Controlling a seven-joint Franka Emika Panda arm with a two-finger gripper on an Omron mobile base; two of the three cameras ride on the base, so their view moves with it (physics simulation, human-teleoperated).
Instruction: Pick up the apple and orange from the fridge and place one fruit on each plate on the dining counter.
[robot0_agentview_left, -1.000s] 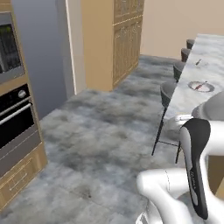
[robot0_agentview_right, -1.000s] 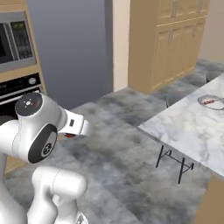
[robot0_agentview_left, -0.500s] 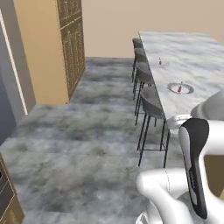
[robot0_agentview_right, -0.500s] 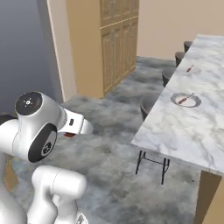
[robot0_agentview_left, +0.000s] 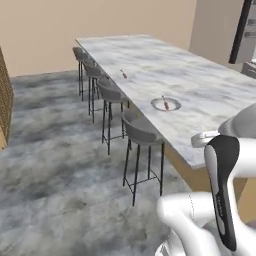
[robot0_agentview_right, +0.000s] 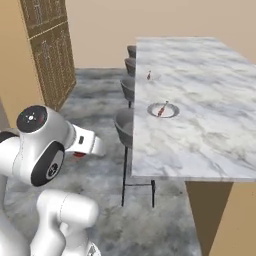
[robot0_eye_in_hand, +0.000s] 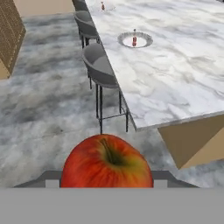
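Claw carrying the apple toward the marble surface.
My claw (robot0_eye_in_hand: 107, 186) was closed on the round red-yellow apple (robot0_eye_in_hand: 107, 162); beyond, a shallow grey-white plate (robot0_eye_in_hand: 135, 40) sat well apart on the white-veined marble surface (robot0_eye_in_hand: 175, 65). A sharp base turn could, I judged, shake the apple loose.

Both base cameras look down across the dining counter (robot0_agentview_left: 200, 95) from either side; the hand camera peers along it, low.

a plate (robot0_agentview_left: 165, 104) lies on the worktop (robot0_agentview_left: 210, 90) near its stool side; stools (robot0_agentview_left: 142, 132) line that edge; an apple (robot0_eye_in_hand: 107, 162) sits in the claw (robot0_eye_in_hand: 106, 183).
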